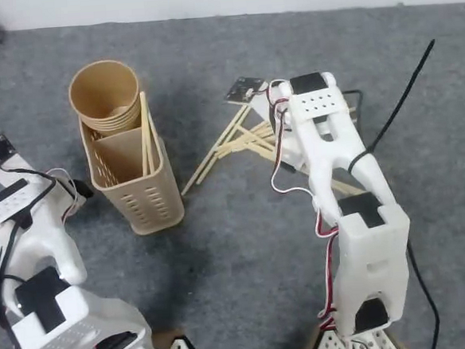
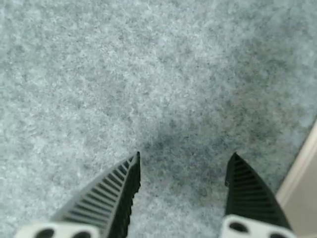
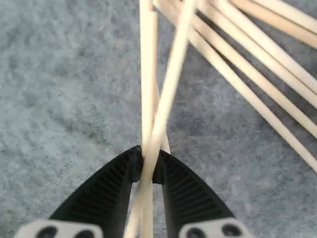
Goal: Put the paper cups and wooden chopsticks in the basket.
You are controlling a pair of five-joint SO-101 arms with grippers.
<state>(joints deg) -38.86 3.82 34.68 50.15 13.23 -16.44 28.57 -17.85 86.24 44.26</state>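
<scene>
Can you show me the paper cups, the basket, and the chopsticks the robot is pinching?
Paper cups (image 1: 104, 89): high view, inside of the top cup.
Basket (image 1: 142, 201): high view, its slotted front wall.
Pinched chopsticks (image 3: 164, 99): right wrist view, shaft of the slanting stick.

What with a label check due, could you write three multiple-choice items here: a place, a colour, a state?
1. Where are the paper cups? A on a plate; B in the basket; C in a box.
2. What colour is the basket? A beige; B blue; C black.
3. The right jaws are: A wide open; B shut on a cup; C shut on chopsticks.
Answers: 1 B, the stack stands inside it; 2 A, its slotted walls are beige; 3 C, two sticks sit pinched between them.
</scene>
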